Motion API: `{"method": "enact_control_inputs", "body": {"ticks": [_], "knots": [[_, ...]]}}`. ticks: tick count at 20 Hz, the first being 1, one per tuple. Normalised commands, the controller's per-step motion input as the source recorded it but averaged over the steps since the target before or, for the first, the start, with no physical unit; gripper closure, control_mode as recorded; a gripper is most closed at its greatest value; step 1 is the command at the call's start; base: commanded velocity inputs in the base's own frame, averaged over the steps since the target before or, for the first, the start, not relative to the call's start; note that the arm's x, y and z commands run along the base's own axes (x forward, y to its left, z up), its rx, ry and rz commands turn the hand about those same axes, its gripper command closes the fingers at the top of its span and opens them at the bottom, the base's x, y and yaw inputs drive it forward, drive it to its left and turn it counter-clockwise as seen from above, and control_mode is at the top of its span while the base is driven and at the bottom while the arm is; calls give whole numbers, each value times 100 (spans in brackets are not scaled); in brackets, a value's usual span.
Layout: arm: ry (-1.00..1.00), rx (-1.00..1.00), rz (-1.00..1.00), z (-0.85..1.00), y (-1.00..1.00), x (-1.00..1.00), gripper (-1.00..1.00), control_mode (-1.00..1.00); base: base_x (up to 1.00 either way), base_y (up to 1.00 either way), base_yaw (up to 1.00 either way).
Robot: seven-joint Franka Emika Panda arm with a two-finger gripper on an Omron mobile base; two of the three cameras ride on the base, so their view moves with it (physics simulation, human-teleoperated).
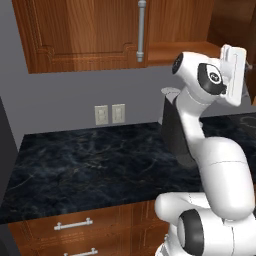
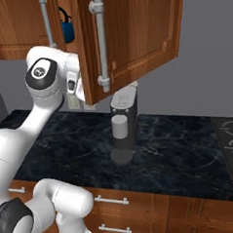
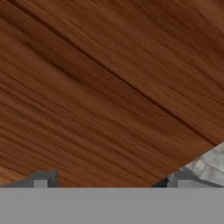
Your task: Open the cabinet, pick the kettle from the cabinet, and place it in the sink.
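Note:
The cabinet (image 2: 133, 34) hangs above the counter, and its right door stands swung open with a long silver handle (image 2: 100, 41). Through the gap between the doors I see part of the dark-blue kettle (image 2: 66, 27) on the shelf inside. My gripper (image 3: 110, 180) is open, its two fingertips (image 3: 41, 179) spread wide and close against a reddish wooden cabinet surface (image 3: 100, 87), with nothing between them. The white hand (image 2: 73, 86) sits at the lower inner edge of the open door, below the kettle. In the left base view the hand (image 1: 233, 75) is raised under the cabinet (image 1: 80, 30). The sink is out of view.
A black marble counter (image 1: 85, 160) runs below. A grey coffee machine (image 2: 124, 127) stands on it under the open door. Two wall outlets (image 1: 110, 114) sit on the grey wall. A stovetop (image 2: 231, 136) lies at the right. Wooden drawers (image 2: 114, 206) lie beneath.

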Motion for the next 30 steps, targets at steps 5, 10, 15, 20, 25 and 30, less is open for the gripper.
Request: {"method": "enact_control_inputs", "body": {"ticks": [5,10,15,20,25,30], "knots": [[-3,0,-16,2,-48,-39,-100,-100,0,0,0],[-10,0,-4,7,-56,-35,-100,-100,0,0,0],[-8,-2,0,4,-55,-32,-100,-100,0,0,0],[-1,-4,0,0,-49,-29,-100,-100,0,0,0],[0,-4,2,0,-45,-22,-100,-100,0,0,0],[2,-4,8,0,-28,-18,-100,-100,0,0,0]]}}
